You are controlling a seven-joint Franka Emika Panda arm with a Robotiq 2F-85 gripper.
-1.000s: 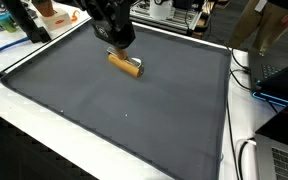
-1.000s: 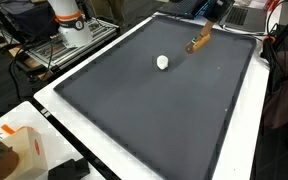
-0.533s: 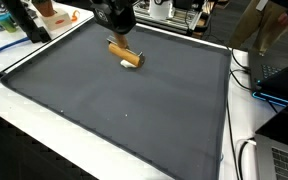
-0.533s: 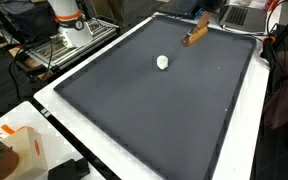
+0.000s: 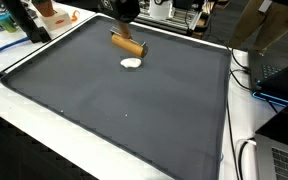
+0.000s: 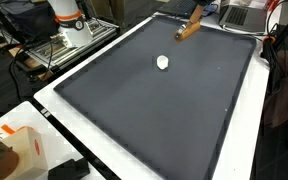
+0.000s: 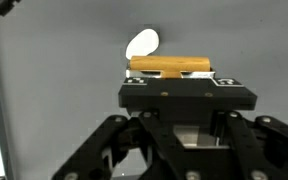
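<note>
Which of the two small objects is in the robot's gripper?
The tan wooden roller, clamped in the gripper; the white rounded piece lies free on the dark mat.

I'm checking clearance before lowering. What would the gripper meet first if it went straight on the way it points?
Probably the dark mat, by way of the wooden roller clamped in the gripper. The white object seems to lie just off that line, though depth is hard to judge.
</note>
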